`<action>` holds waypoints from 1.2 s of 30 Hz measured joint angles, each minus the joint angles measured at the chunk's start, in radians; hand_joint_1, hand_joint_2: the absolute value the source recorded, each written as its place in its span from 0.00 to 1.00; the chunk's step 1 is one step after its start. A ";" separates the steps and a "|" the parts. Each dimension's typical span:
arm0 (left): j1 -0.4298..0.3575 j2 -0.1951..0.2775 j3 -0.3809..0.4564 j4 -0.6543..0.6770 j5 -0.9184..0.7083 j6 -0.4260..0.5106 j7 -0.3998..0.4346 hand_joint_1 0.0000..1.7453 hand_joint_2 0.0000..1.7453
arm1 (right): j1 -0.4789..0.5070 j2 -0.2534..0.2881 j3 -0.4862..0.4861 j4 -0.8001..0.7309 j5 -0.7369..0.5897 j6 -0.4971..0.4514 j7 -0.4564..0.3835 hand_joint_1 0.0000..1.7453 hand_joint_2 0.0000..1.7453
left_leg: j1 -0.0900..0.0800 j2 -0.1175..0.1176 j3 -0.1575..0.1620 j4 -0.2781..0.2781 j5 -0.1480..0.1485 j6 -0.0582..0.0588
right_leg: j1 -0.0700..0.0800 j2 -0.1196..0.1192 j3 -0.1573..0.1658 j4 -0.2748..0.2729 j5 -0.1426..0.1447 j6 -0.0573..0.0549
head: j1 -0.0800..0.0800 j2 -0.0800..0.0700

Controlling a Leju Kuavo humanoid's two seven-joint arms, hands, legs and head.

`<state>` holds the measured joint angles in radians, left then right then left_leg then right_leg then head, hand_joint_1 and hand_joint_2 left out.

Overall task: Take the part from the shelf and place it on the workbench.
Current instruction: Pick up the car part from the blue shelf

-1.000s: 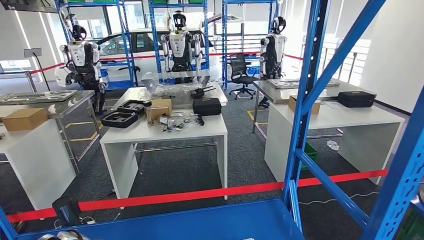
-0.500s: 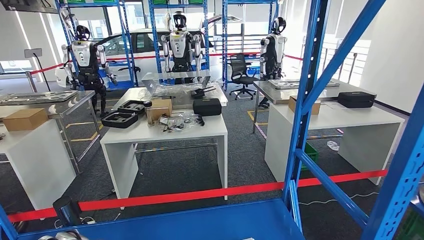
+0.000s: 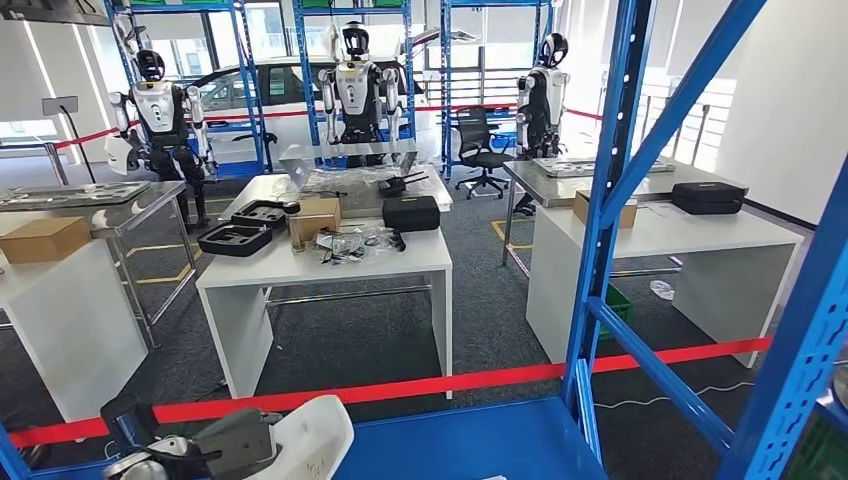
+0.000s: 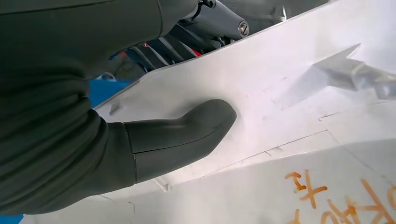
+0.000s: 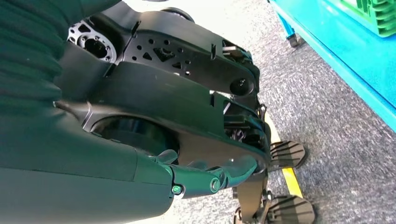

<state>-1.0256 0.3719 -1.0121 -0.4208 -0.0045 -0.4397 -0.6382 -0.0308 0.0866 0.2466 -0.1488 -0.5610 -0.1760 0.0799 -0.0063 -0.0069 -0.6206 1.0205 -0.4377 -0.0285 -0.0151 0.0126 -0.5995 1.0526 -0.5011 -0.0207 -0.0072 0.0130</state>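
The part (image 3: 305, 438) is a white moulded plastic panel, low at the left of the head view, just above the blue shelf board (image 3: 470, 440). My left hand (image 3: 210, 447) grips its near end. In the left wrist view the grey thumb (image 4: 182, 135) presses flat on the part (image 4: 289, 88), which has orange writing on it; the darker fingers lie behind its far edge. The right hand (image 5: 140, 186) hangs by my side above the grey floor and holds nothing, its thumb loosely extended.
Blue shelf uprights and diagonal braces (image 3: 603, 200) stand close on the right. Beyond a red barrier tape (image 3: 400, 388) stands a white workbench (image 3: 330, 262) with black cases and a carton. More white tables (image 3: 660, 232) flank it. Other humanoid robots stand at the back.
My left hand has come up into the lower left of the head view with the white part in it. The view has shifted slightly, and the background robot at far left has moved.
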 joint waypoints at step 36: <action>0.152 0.119 0.344 -0.179 0.035 -0.196 -0.020 1.00 1.00 | 0.001 -0.017 0.027 0.000 0.016 0.018 0.006 0.00 1.00 | 0.010 0.013 -0.011 -0.006 0.020 0.027 | -0.006 -0.009 -0.038 0.151 -0.072 0.030 | 0.004 0.000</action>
<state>-0.8734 0.4907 -0.6680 -0.6000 0.0306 -0.6356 -0.6585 -0.0300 0.0699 0.2738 -0.1488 -0.5448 -0.1577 0.0856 0.0042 0.0066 -0.6319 1.0147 -0.4176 -0.0015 -0.0209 0.0039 -0.6379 1.2032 -0.5731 0.0098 -0.0028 0.0130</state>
